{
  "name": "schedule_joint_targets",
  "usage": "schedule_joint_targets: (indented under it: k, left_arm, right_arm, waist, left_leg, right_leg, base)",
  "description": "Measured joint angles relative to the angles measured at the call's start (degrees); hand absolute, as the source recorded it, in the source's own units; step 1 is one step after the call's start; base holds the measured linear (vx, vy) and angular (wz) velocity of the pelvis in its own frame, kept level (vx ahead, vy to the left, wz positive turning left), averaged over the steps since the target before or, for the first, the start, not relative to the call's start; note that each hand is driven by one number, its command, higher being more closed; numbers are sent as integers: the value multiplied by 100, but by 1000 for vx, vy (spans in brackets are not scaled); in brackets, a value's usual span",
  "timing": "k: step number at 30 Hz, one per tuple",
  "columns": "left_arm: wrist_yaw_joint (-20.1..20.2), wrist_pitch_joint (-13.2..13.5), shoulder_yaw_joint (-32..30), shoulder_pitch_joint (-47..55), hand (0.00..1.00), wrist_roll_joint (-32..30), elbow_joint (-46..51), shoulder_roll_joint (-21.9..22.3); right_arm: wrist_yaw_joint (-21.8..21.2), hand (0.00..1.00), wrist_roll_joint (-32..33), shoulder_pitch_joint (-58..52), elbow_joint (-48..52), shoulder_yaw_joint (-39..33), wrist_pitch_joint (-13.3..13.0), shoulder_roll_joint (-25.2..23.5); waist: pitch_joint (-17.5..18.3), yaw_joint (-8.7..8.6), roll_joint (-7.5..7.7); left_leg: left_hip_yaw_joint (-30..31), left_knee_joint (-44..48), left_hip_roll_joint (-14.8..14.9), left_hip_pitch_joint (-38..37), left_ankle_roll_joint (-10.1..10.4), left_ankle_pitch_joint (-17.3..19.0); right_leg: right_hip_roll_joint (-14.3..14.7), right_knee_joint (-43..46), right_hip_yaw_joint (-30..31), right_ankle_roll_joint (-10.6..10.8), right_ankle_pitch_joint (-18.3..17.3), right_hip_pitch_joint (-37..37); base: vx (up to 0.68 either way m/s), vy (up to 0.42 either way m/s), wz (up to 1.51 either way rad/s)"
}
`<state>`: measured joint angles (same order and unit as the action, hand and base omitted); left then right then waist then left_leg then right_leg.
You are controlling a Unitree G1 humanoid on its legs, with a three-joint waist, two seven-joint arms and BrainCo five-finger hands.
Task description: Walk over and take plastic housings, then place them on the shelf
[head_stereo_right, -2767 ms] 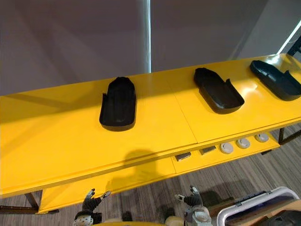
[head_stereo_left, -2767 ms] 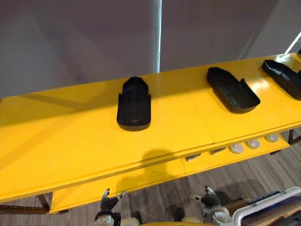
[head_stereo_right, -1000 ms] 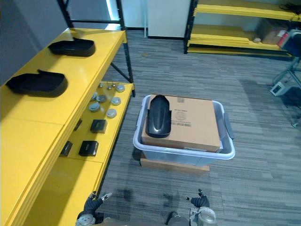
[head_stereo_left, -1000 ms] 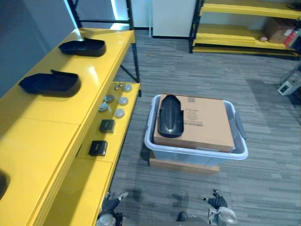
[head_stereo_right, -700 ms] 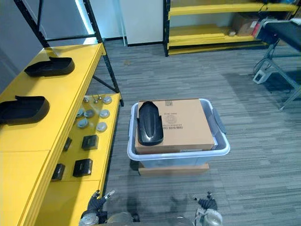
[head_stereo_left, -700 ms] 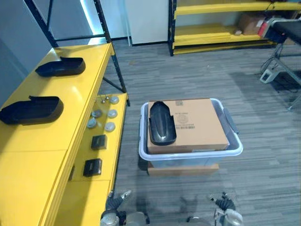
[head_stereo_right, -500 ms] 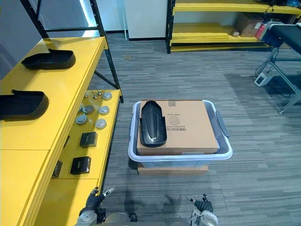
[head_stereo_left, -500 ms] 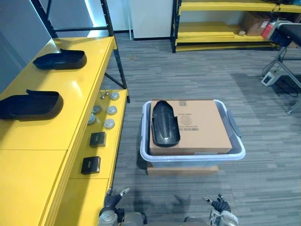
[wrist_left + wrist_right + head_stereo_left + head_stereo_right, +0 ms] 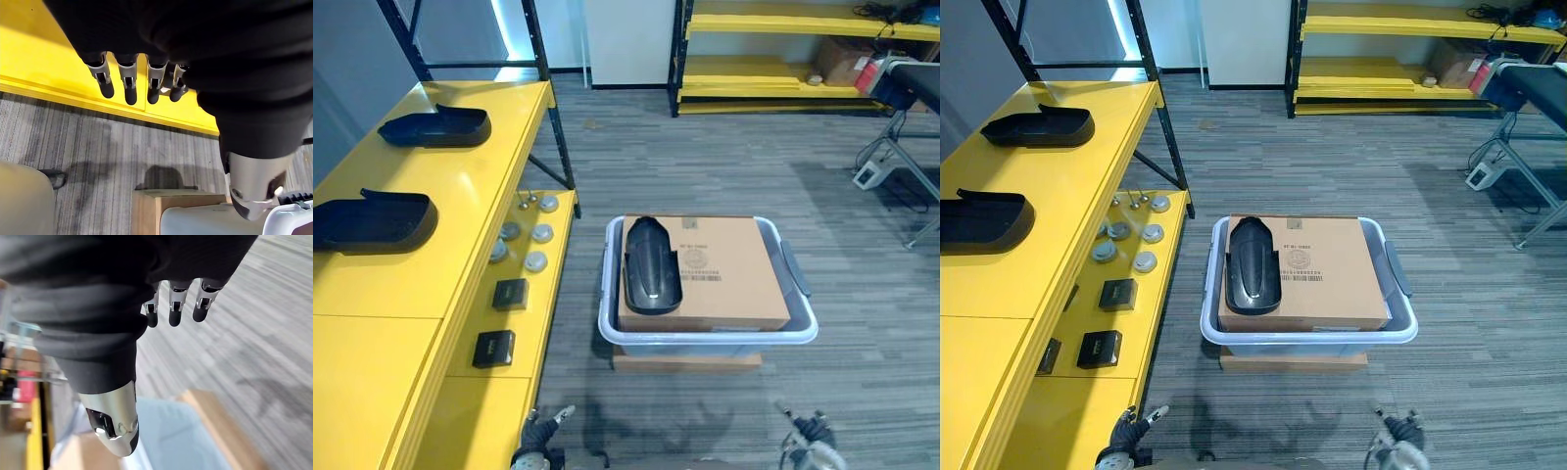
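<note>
Housing A (image 9: 652, 266), black plastic, lies lengthwise on top of a cardboard box (image 9: 734, 279), on the side of the box nearest the yellow shelf (image 9: 382, 304). The box sits inside a pale plastic bin (image 9: 705, 339), and the bin rests on a flat brown slab (image 9: 685, 361) on the grey striped floor (image 9: 705, 166). The bin stands just beside the shelf, apart from it, directly ahead of me. Housing B (image 9: 374, 220) and housing C (image 9: 435, 126) lie on the shelf's top board to my left, well apart from each other, with C the farther one. On the lower board (image 9: 524, 323) I note several pale round discs (image 9: 536, 261) and four small black blocks (image 9: 510, 294), the discs farther from me than the blocks. More yellow shelving (image 9: 783, 20) stands at the far side of the room. My left hand (image 9: 537, 439) hangs low near the shelf's lower board; in the left wrist view its fingers (image 9: 129, 84) are straight and released, holding nothing, with the yellow board's edge and the floor past them. My right hand (image 9: 812, 433) hangs low on the other side, above the floor; in the right wrist view its fingers (image 9: 176, 304) are likewise straight and released, with nothing between them and the thumb. Neither hand touches any housing.
</note>
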<state>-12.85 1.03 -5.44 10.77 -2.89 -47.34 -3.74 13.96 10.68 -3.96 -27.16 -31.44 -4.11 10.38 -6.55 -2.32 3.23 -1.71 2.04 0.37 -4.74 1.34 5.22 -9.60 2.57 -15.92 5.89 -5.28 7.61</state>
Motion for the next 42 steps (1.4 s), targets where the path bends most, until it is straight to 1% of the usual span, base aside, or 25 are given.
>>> schedule_joint_targets:
  k: [2,4,7,11,13,16,17,18,20,22,24,25,26,28,30,31,32,33,34,35,36,37,38,40,42]
  left_arm:
    - [26,17,7,5,0,0,6,14]
    - [28,37,8,10,0,1,9,11]
    - [35,94,24,55,0,0,93,9]
    - [42,155,67,53,0,0,134,9]
    - [41,185,154,51,0,-2,213,13]
    - [39,212,198,48,0,-1,342,27]
    - [35,218,249,34,0,0,460,29]
    - [34,226,273,31,0,-1,500,32]
    - [21,276,275,20,0,1,540,75]
    - [9,300,280,12,0,2,631,94]
    - [-2,338,336,-65,0,8,665,132]
    - [-3,337,355,-83,0,8,699,131]
    - [-10,375,375,-88,0,12,776,137]
    - [-53,397,404,-88,0,19,813,158]
    - [-182,428,505,-112,0,114,854,187]
    - [-249,429,543,-169,0,122,851,219]
    - [-257,428,549,-188,0,123,850,242]
    - [-290,411,593,-303,0,124,783,315]
    - [-320,406,611,-365,0,125,711,297]
    - [-342,405,610,-393,0,127,727,261]
    - [-375,407,618,-463,0,131,727,178]
    - [-456,386,646,-565,0,168,649,214]
    - [-489,376,642,-539,0,231,630,237]
    - [-494,359,660,-557,0,241,608,216]
    - [-496,383,796,-586,0,241,620,188]
  right_arm:
    - [98,0,-65,94,565,94,-51,151]
    - [105,0,-191,215,1067,179,-85,169]
    - [105,0,-427,484,1800,760,-237,193]
    - [76,0,-789,967,1887,1528,-302,192]
    - [72,0,-1110,1395,1530,1867,-328,195]
    - [86,0,-1306,1786,1013,2066,-300,195]
    - [86,0,-1362,2054,702,2151,-246,195]
    - [92,0,-1365,2151,575,2183,-219,195]
    - [103,0,-1501,2576,51,2342,-119,189]
    - [119,0,-1594,2809,-202,2356,-29,172]
    - [269,0,-1755,3304,-827,2339,108,167]
    - [290,0,-1787,3437,-998,2328,139,167]
    - [358,0,-1817,3741,-1371,2295,231,166]
    - [484,0,-1942,4193,-2001,2153,326,155]
    - [643,0,-2075,4661,-2618,1812,499,141]
    - [764,0,-2140,4847,-2901,1604,616,141]
    - [778,0,-2156,4876,-2946,1562,645,143]
    - [884,0,-2197,4937,-3049,1411,709,153]
    - [991,0,-2233,4932,-3043,1361,724,145]
    - [1058,0,-2248,4937,-3015,1305,726,148]
    - [1190,0,-2253,4950,-2970,1175,749,185]
    - [1340,0,-2253,5016,-2968,1073,770,325]
    - [1365,100,-2248,5131,-2985,1053,796,344]
    - [1348,100,-2248,5134,-2995,1051,812,352]
    - [1324,100,-2243,5149,-2994,991,863,363]
  waist:
    - [0,-7,-5]
    - [0,-8,-5]
    - [3,-7,-9]
    - [-7,26,-12]
    - [-50,93,-43]
    - [-132,207,-50]
    - [-246,293,-74]
    - [-277,325,-86]
    - [-436,354,-148]
    - [-524,403,-177]
    - [-688,555,-215]
    - [-736,588,-221]
    - [-811,636,-230]
    - [-867,646,-292]
    - [-1004,652,-400]
    - [-1078,704,-480]
    - [-1093,712,-507]
    - [-1191,741,-653]
    - [-1243,763,-624]
    - [-1273,766,-556]
    - [-1329,751,-447]
    - [-1354,740,-525]
    - [-1368,678,-534]
    - [-1380,607,-522]
    - [-1384,626,-515]
  left_leg:
    - [-1,-18,-17,33,-7,-13]
    - [2,-22,-28,60,-7,-13]
    - [14,-20,-43,280,-30,-33]
    - [124,0,-67,476,-61,-60]
    - [276,18,-79,574,-95,-84]
    - [470,64,-123,684,-109,-94]
    - [576,97,-147,746,-125,-108]
    - [625,102,-146,780,-134,-115]
    - [822,102,-145,891,-133,-188]
    - [900,100,-157,948,-130,-218]
    - [973,150,-166,1035,-130,-226]
    - [983,197,-171,1068,-130,-226]
    - [1002,271,-185,1145,-129,-227]
    - [1115,307,-204,1258,-123,-232]
    - [1200,312,-190,1279,-91,-252]
    - [1240,318,-128,1280,-26,-296]
    - [1251,325,-103,1280,-28,-298]
    - [1288,381,28,1279,-32,-301]
    - [1294,396,25,1297,-31,-301]
    - [1315,396,-53,1299,-30,-300]
    - [1366,400,-216,1301,-22,-291]
    - [1435,405,-214,1385,-9,-279]
    - [1430,402,-169,1457,-8,-279]
    - [1422,393,-134,1451,-6,-278]
    - [1395,388,-146,1406,-5,-277]
  right_leg:
    - [-1,-86,-1,7,53,-3]
    - [-5,-119,-4,10,65,-15]
    - [-7,-184,-24,14,117,-195]
    - [-7,-270,-147,4,192,-269]
    - [-3,-291,-260,-38,257,-271]
    - [-25,-291,-458,-41,265,-256]
    - [-42,-292,-511,-22,297,-241]
    - [-43,-293,-558,2,317,-241]
    - [-39,-294,-739,-48,410,-242]
    - [-43,-292,-758,-57,448,-261]
    - [-42,-285,-765,-67,515,-288]
    - [-42,-281,-770,-77,524,-294]
    - [-48,-273,-776,-90,533,-328]
    - [-50,-245,-826,-90,533,-390]
    - [-49,-99,-912,-90,533,-435]
    - [-50,198,-914,-89,532,-574]
    - [-49,328,-913,-86,527,-633]
    - [59,487,-850,-90,182,-843]
    - [226,-253,-742,-204,279,-827]
    - [238,-596,-739,-234,465,-803]
    - [163,-784,-775,-227,909,-863]
    - [137,-768,-898,-191,859,-910]
    - [179,-770,-897,-190,859,-978]
    - [213,-756,-889,-191,860,-980]
    - [188,-718,-819,-192,860,-976]
  base:
    - [0,0,0]
    - [0,0,0]
    - [3,2,1]
    - [29,7,19]
    - [41,14,35]
    - [33,13,42]
    - [23,17,41]
    - [18,13,54]
    - [20,10,49]
    - [15,27,28]
    - [15,38,20]
    - [3,38,14]
    - [-6,29,17]
    - [2,14,25]
    - [-2,5,20]
    - [0,0,0]
    - [-32,-3,-6]
    - [-62,-6,1]
    - [-63,-28,9]
    - [-35,-50,34]
    - [9,-118,37]
    - [25,-97,29]
    - [22,-81,10]
    - [3,-11,-2]
    - [10,5,-9]
